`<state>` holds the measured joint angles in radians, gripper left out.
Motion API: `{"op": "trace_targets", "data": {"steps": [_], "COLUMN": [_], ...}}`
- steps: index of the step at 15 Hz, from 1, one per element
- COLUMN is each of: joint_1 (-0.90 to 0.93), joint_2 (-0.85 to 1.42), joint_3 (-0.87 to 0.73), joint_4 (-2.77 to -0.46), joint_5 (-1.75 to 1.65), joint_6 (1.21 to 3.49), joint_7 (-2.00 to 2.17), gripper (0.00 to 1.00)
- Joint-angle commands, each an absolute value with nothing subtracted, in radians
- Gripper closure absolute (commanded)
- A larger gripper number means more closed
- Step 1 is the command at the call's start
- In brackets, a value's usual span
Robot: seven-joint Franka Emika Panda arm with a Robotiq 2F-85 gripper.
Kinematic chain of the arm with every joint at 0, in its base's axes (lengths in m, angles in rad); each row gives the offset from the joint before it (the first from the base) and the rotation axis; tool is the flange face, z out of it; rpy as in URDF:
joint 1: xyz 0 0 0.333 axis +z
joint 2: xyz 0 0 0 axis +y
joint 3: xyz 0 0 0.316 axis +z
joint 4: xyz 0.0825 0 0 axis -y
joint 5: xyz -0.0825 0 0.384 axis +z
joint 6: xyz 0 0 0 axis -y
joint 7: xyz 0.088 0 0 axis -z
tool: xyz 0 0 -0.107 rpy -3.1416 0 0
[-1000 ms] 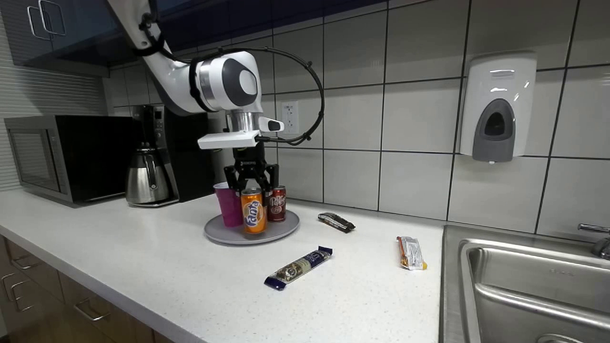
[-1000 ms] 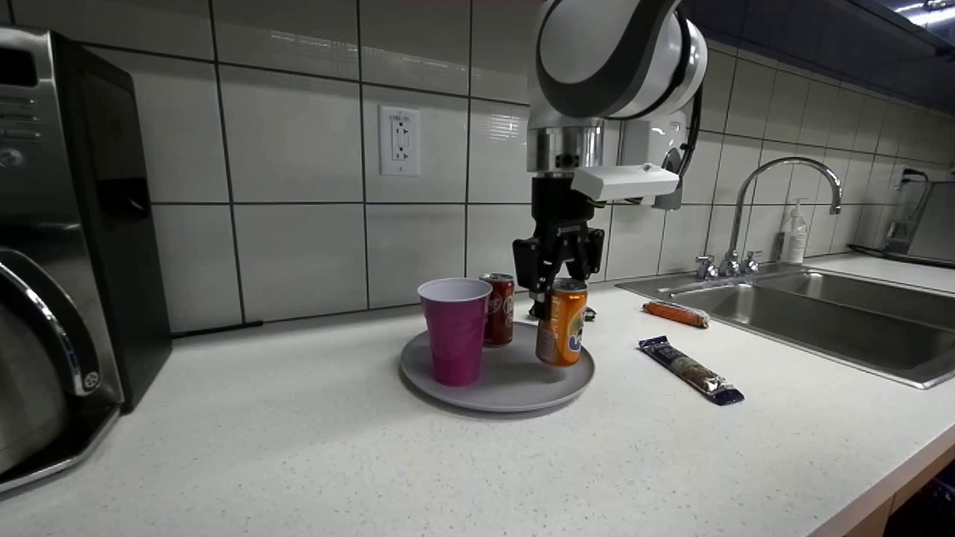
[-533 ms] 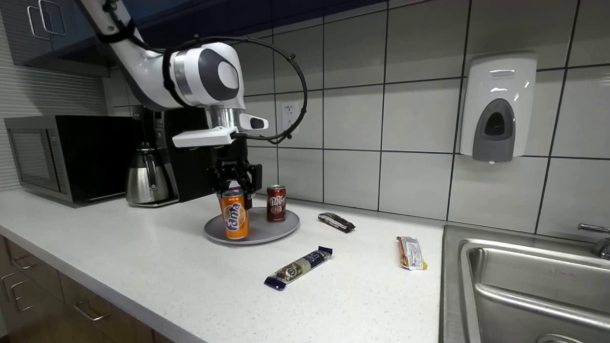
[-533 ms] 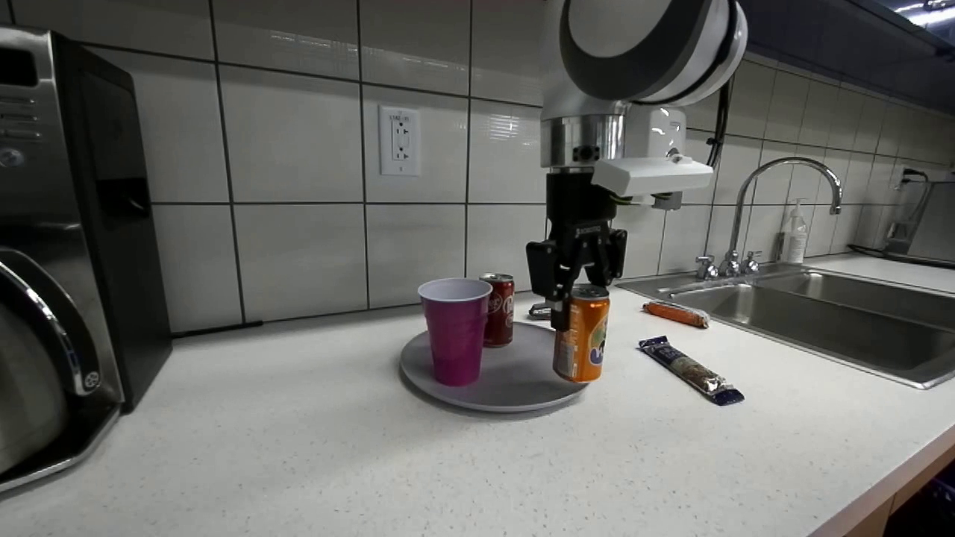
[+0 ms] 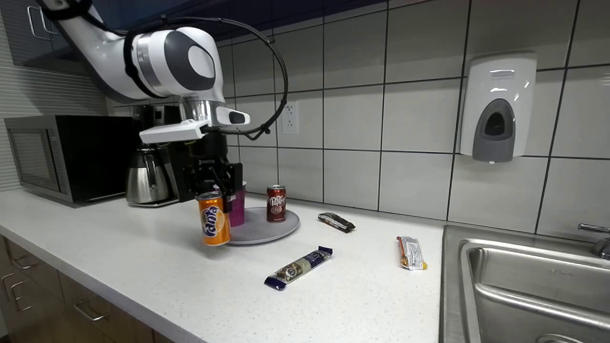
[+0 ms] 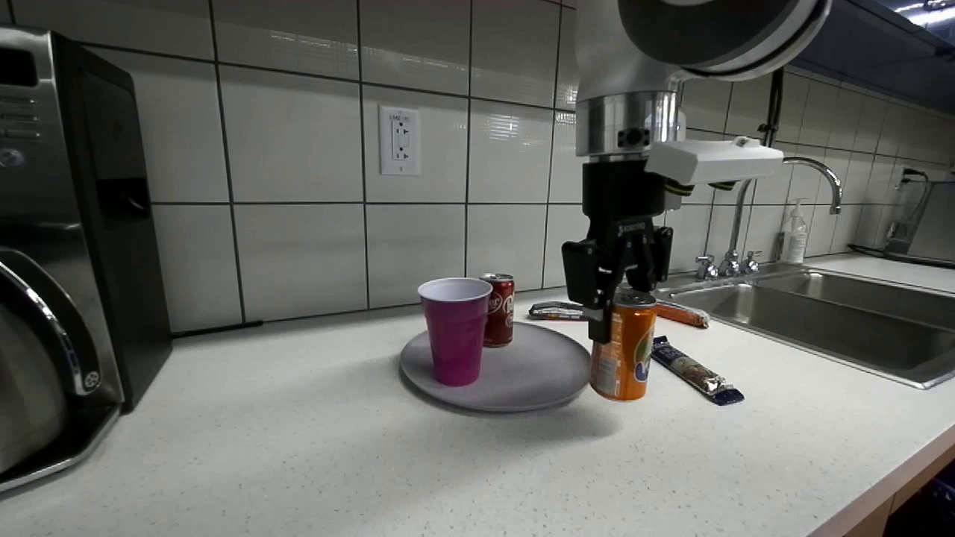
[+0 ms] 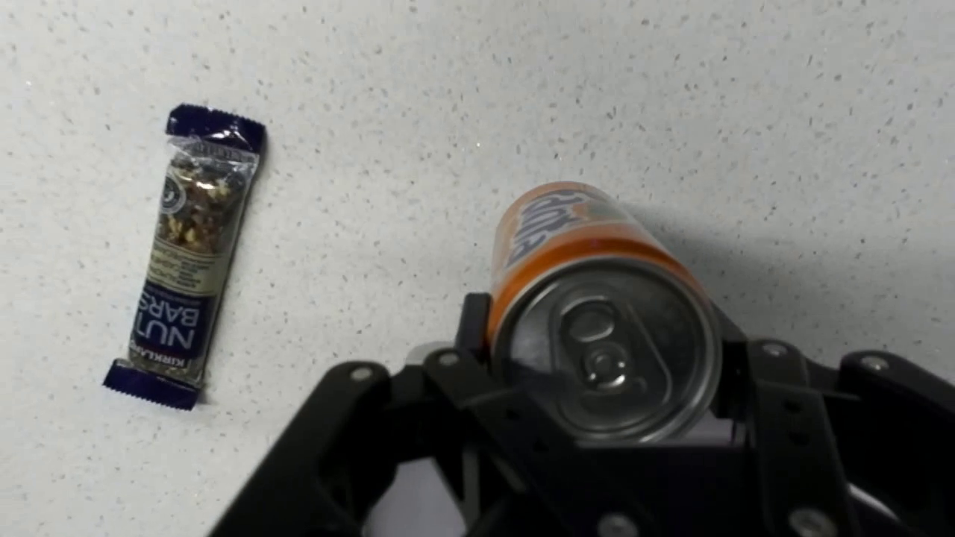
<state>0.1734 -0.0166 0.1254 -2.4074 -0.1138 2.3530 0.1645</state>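
My gripper (image 7: 604,350) is shut on an orange Fanta can (image 7: 567,216), one finger on each side just below its lid. In both exterior views the can (image 6: 625,358) hangs almost upright a little above the white counter, just off the edge of a grey round plate (image 6: 537,373). A tall magenta cup (image 6: 453,335) and a dark red Dr Pepper can (image 6: 503,317) stand on that plate. In an exterior view the gripper (image 5: 213,200) partly hides the cup (image 5: 237,212) behind it.
A nut bar with blue ends (image 5: 299,267), a black-wrapped bar (image 5: 336,222) and an orange and silver bar (image 5: 411,253) lie on the counter (image 5: 181,281). Beyond them is a steel sink (image 5: 450,290). A steel carafe (image 5: 147,176) and a microwave (image 5: 90,157) stand along the wall.
The gripper has carried the Fanta can from over the plate past its edge, away from the Dr Pepper can and the wall. The cup, the plate and the bars have stayed put.
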Motion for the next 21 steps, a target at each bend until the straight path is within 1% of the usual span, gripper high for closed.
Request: {"op": "trace_targets", "data": {"steps": [1,5,9,21], "joint_1": [0.169,0.171,0.176,0.166], "joint_2": [-0.155,-0.220,-0.234,-0.127], "joint_3": [0.142,0.151,0.163,0.169], "joint_4": [-2.524,-2.599,-2.627,-2.591], "joint_5": [-0.086,-0.040,0.004,-0.009], "joint_6": [2.365,2.377,2.384,2.439], "joint_7": [0.194,0.201,0.194,0.191], "gripper": [0.62,0.62,0.62,0.62]}}
